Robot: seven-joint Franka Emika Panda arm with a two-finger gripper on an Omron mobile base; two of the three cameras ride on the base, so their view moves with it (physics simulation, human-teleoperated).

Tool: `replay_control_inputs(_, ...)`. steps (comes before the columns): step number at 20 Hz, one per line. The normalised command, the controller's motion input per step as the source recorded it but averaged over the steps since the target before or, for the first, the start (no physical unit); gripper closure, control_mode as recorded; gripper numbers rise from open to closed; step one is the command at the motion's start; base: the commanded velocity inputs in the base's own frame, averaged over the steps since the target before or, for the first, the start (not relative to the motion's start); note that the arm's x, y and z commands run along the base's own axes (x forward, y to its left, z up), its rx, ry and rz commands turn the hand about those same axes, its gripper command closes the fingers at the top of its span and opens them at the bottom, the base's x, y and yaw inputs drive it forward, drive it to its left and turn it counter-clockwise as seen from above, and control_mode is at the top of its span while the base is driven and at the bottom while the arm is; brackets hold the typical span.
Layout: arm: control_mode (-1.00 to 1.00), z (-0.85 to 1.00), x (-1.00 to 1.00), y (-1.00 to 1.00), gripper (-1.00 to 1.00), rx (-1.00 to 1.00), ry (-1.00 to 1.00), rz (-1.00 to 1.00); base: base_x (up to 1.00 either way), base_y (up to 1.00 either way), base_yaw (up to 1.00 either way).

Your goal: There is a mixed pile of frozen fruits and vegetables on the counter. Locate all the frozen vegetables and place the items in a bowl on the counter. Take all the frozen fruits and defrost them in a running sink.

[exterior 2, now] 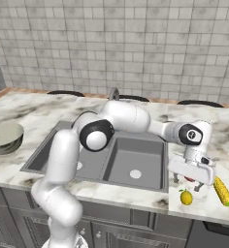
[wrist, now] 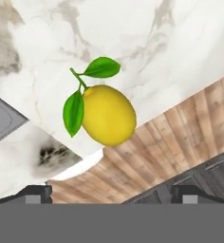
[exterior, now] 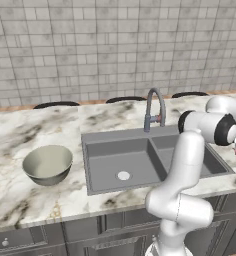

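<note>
Here, a small smooth yellow lemon (wrist: 108,115) with two green leaves on a short stem lies on the white-and-beige marble counter (exterior 2: 204,206), close to its front edge, right of the grey double-basin sink (exterior 2: 131,162). My claw (exterior 2: 198,181) hangs just above it, fingers spread wide and holding nothing. An elongated yellow corn cob (exterior 2: 223,191) lies just beside the lemon, farther right. Well apart, left of the sink, stands the deep grey-olive metal bowl (exterior: 47,164).
</note>
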Motion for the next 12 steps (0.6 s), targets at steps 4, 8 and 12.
replay_control_inputs(4, -1.0, -0.03, 0.1, 0.0, -1.0, 0.13, -0.12, 0.06, 0.0, 0.0, 0.0)
replay_control_inputs(8, -1.0, -0.02, 0.26, -0.01, -1.0, -0.01, 0.0, 0.08, 0.0, 0.0, 0.0)
replay_control_inputs(12, -1.0, -0.13, 0.46, -0.11, -1.0, -0.01, -0.08, 0.11, 0.0, 0.0, 0.0)
